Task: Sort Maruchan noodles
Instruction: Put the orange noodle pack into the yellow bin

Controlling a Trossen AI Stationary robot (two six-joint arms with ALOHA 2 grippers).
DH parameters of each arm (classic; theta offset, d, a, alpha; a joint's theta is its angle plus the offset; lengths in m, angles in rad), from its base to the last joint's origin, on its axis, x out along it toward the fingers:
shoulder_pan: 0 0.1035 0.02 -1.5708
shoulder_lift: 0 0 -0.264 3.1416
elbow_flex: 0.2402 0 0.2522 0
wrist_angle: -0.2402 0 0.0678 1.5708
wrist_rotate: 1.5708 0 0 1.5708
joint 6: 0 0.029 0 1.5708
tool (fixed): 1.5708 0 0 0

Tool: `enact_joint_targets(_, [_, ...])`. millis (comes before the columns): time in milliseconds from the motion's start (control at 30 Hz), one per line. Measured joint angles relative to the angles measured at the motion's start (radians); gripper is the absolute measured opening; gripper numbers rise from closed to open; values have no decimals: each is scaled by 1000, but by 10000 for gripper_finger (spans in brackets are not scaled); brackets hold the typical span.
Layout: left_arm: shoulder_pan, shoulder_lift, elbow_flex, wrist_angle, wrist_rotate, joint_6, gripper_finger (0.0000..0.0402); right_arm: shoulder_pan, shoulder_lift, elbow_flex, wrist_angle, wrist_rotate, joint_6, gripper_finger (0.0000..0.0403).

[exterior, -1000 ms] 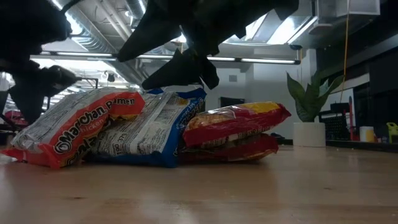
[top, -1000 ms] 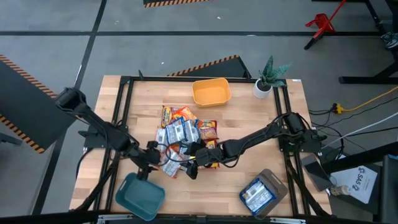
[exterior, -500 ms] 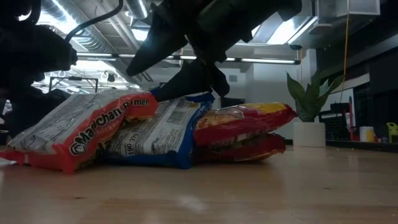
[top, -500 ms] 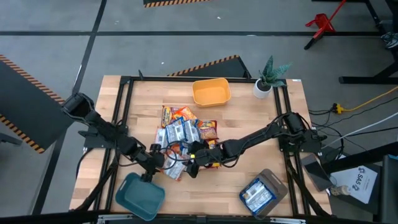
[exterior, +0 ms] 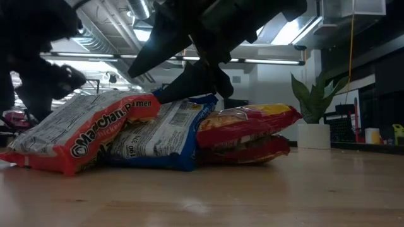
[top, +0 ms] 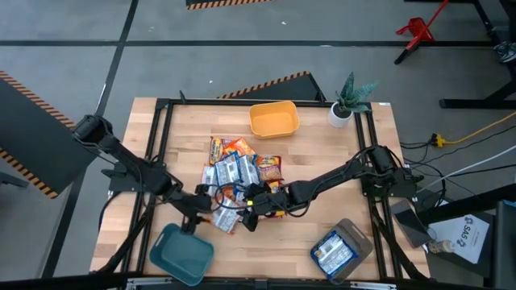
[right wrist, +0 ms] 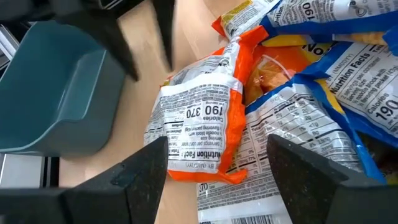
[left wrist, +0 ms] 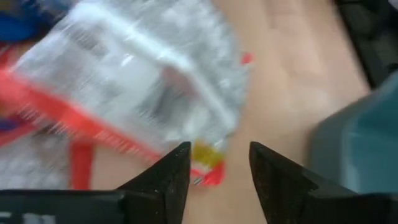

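- Both arms reach low from the sides to mid-table: left gripper near the teal bin, right gripper over the pile; both sets of fingers parted, gripping nothing.
- Wooden table carries a yellow bin, grey bin and potted plant; grey floor around.
- Maruchan noodles heaped centrally; an orange-edged packet lies just beyond the right fingers, and blurred beyond the left fingers.

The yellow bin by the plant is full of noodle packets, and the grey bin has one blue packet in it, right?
Not quite. The yellow bin by the plant is empty; the high view shows only its bare inside. The rest is right: the grey bin does hold a blue packet.
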Motion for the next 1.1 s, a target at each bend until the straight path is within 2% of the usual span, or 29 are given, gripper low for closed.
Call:
enact_joint_targets(167, [-18,46,0,14,70,-19,93,0,0,0,-2,-1,0,259])
enact_joint_targets(333, [-44,109,0,20,5,9,21,0,0,0,-2,-9,-1,259])
enact_joint_targets(400, [-38,138,0,29,-23,8,6,0,0,0,-2,-10,2,259])
enact_joint_targets(733, [0,268,4,158,-26,1,2,1,4,0,-8,-35,63,260])
enact_joint_targets(967, [23,278,3,177,-26,1,5,1,15,1,6,-9,51,260])
enact_joint_targets(1100, [38,278,3,177,-28,1,2,0,39,2,31,-34,48,260])
